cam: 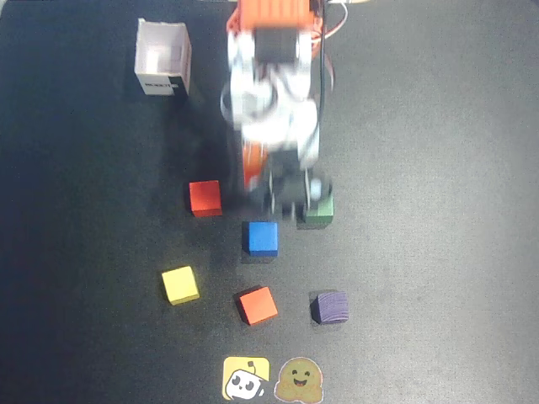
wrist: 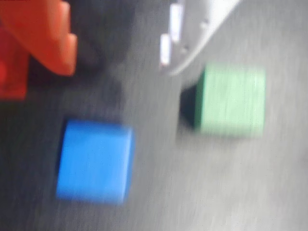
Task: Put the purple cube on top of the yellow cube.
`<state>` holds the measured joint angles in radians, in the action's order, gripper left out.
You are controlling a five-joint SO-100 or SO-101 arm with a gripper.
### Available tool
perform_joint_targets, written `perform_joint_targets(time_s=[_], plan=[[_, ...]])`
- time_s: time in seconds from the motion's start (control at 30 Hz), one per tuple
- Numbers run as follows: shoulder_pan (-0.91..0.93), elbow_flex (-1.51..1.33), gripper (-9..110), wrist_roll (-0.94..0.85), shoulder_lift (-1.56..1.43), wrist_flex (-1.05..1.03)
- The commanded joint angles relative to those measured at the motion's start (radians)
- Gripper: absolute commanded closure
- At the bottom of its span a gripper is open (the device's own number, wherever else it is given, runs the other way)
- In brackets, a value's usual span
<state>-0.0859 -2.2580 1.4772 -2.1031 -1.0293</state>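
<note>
overhead view: your gripper point(cam: 290, 200) sits empty, jaws apart, above the green cube point(cam: 320, 215); reach farther to the purple cube point(cam: 328, 307).

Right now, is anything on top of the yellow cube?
No. In the overhead view the yellow cube has a bare top face. The purple cube sits apart on the mat, not stacked. Nothing covers either.

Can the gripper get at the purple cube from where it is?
Probably yes. The purple cube stands apart from the orange cube, top uncovered; the gripper is above the green cube.
</note>
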Motion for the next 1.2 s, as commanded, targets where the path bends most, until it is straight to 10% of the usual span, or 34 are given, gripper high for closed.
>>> perform_joint_targets(time_s=[0.0, 1.17], plan=[[-0.021, 0.190, 87, 0.009, 0.178, 0.018], [-0.206, 0.425, 81, 0.244, 0.526, 0.279]])
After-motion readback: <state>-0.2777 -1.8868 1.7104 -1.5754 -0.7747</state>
